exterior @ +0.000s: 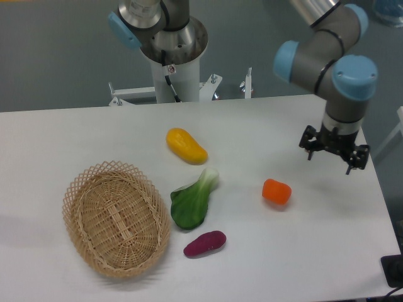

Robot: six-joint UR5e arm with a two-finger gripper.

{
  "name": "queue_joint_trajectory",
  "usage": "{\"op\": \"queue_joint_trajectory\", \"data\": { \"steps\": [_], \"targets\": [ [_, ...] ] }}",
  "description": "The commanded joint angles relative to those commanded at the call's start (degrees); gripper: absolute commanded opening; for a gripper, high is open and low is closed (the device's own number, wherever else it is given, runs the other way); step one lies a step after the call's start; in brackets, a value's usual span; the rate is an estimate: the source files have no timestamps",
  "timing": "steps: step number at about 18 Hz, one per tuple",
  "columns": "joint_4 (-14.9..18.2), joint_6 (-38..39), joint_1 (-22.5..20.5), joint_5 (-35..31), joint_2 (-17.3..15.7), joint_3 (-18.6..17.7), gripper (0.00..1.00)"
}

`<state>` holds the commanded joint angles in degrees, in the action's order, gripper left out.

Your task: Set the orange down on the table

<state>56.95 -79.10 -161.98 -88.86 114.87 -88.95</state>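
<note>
One orange lies on the white table, down and to the left of the pincer and apart from it. Released and grasping nothing, the pincer hangs with its fingers spread above the table's right side.

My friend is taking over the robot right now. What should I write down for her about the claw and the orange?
Claw: open, holding nothing, up and to the right of the orange, not touching it.
Orange: lying on the bare table, to the right of the leafy green vegetable, apart from everything else.
Done: the orange is on the table and released.
Left: nothing with the orange; probably just let the arm move clear.
</note>
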Motion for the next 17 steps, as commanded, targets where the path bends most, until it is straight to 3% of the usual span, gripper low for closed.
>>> {"op": "queue_joint_trajectory", "data": {
  "steps": [5,9,17],
  "targets": [
    [0.4,-2.1,-0.8,0.9,0.0,1.0,1.00],
    [6.8,-2.8,-0.5,0.5,1.1,5.1,1.00],
    [5.7,-3.3,0.1,0.4,1.5,4.7,1.00]
  ]
}}
